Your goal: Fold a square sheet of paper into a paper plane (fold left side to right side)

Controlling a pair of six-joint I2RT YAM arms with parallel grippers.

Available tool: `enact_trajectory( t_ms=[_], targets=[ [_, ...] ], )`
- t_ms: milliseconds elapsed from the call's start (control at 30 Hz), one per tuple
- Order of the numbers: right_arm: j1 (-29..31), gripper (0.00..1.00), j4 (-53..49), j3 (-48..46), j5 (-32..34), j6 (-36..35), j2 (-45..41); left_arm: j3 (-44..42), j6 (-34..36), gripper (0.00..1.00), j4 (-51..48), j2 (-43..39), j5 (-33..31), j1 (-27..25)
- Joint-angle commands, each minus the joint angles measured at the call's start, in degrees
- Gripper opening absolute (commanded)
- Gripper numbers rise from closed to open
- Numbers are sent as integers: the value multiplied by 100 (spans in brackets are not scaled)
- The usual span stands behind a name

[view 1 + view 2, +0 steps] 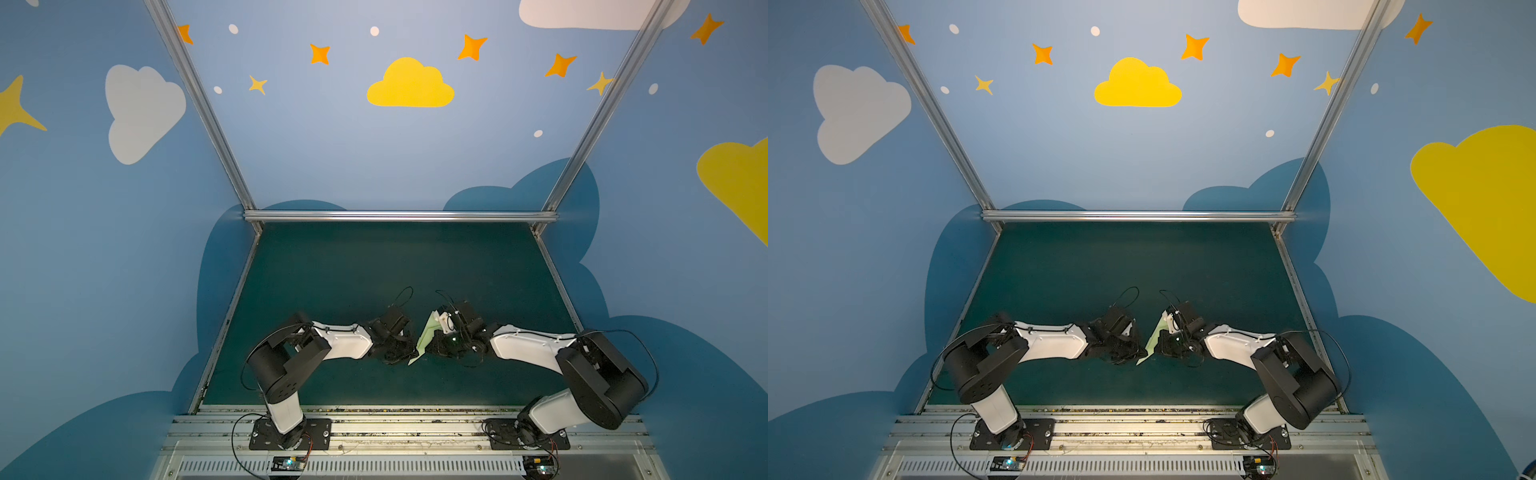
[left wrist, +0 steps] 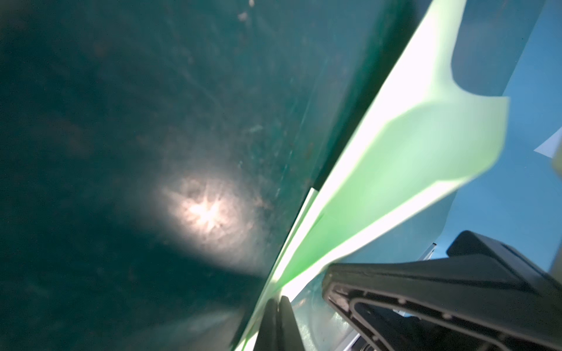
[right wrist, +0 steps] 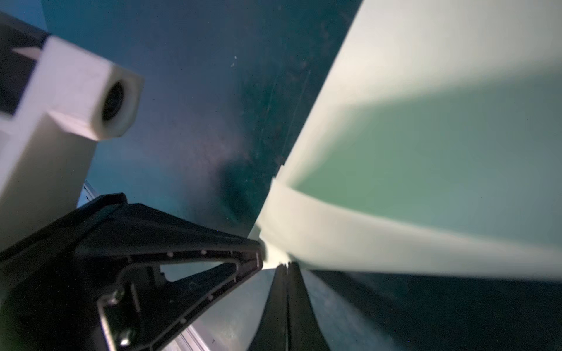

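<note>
L gripper [image 2: 277, 301], seen edge-on in the L wrist view, has its fingers pressed together w/ no gap, pinching a thin edge of the plane [image 2: 395, 158]. R gripper [image 3: 287, 266] is likewise fully closed, nipping the paper at a folded corner close to where the L one bites. Both top views show the plane [image 1: 424, 343] held btwn the two grippers over the mid-front of the mat [image 1: 374, 270]. It sits slanted, low tip toward the mat; can't tell if it touches. It's pale-green paper folded to a narrow pointed shape, w/ loose flaps that bow and fan open away from the pinch. Judgement: v. light, floppy across the flaps, stiffer along creases & where layers stack. Being thin, it prob. tears or crumples if the arms pull apart or twist vs. each other, and being smooth it could slip from a shallow nip. Best hold is prob. on the multi-layer spine, deep in the pads, not on a single free flap edge. Both grips should move together w/ light tension only.
</note>
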Motion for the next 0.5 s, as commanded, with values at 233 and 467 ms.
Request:
enact_trajectory(
  t_ms=[233, 467],
  targets=[
    [-44, 0, -240, 275, -5, -336, 353, -80, 157, 3, -457, 320, -128, 11],
    [-221, 0, -269, 180, 53, -447, 471, -89, 181, 3, -488, 324, -128, 12]
  ],
)
